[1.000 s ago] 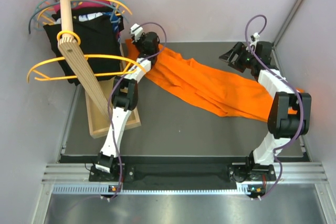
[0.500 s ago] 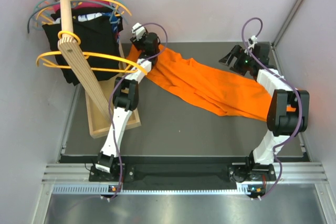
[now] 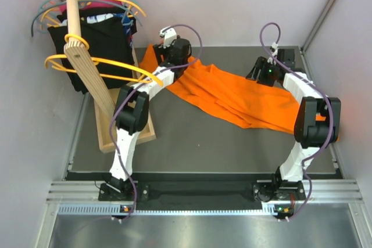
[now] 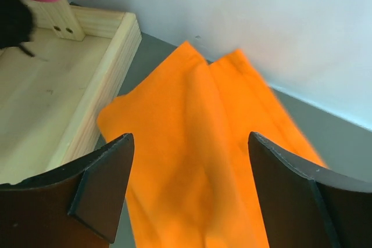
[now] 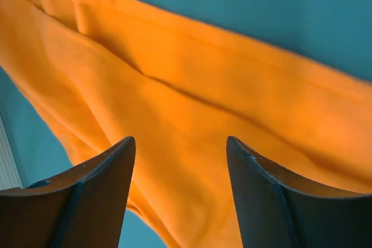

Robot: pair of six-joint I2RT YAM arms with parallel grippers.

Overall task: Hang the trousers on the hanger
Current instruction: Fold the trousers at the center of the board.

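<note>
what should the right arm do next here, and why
Probably lower the right gripper onto the trousers and pinch a fold. Its jaws stand open over the cloth, the left gripper is open too, and the trousers lie on the table, not on the amber-yellow hanger.

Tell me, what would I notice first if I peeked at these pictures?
The big bright orange trousers would catch your eye first, spread slantwise across the dark table. Next comes the tall wooden pole at the far left, with black clothes hanging by it. Both robot arms reach over the trousers, with the left gripper and the right gripper open well above the cloth.
</note>
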